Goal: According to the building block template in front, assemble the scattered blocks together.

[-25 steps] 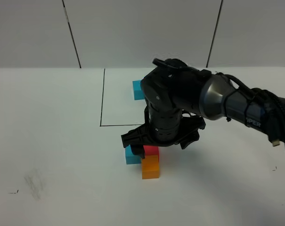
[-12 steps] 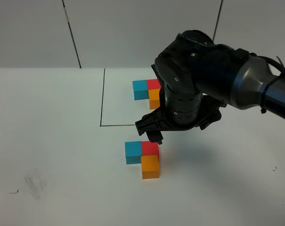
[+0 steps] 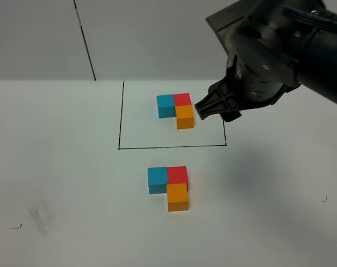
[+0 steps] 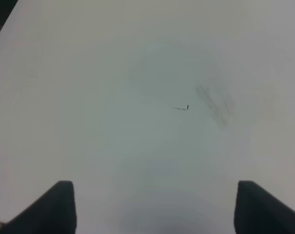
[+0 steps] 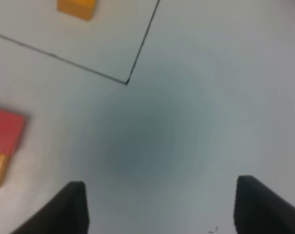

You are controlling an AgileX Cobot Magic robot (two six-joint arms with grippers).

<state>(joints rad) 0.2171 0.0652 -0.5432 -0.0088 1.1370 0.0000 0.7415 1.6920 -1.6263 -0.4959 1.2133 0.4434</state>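
Scattered matte cubes sit joined in an L on the white tabletop point(image 3: 57, 167), nearest the camera: blue cube point(image 3: 157, 179) touching red cube point(image 3: 177, 174), orange cube point(image 3: 178, 197) at red's 6 o'clock. Beyond, at 12 o'clock, the thin black drawn rectangle point(image 3: 120, 117) frames the matching blue-red-orange template trio point(image 3: 176, 108). Right black claw point(image 5: 159, 207) hangs raised above the frame's far-right side, fingers apart, holding nothing. Left black claw point(image 4: 154, 207) stands wide over bare tabletop, holding nothing.
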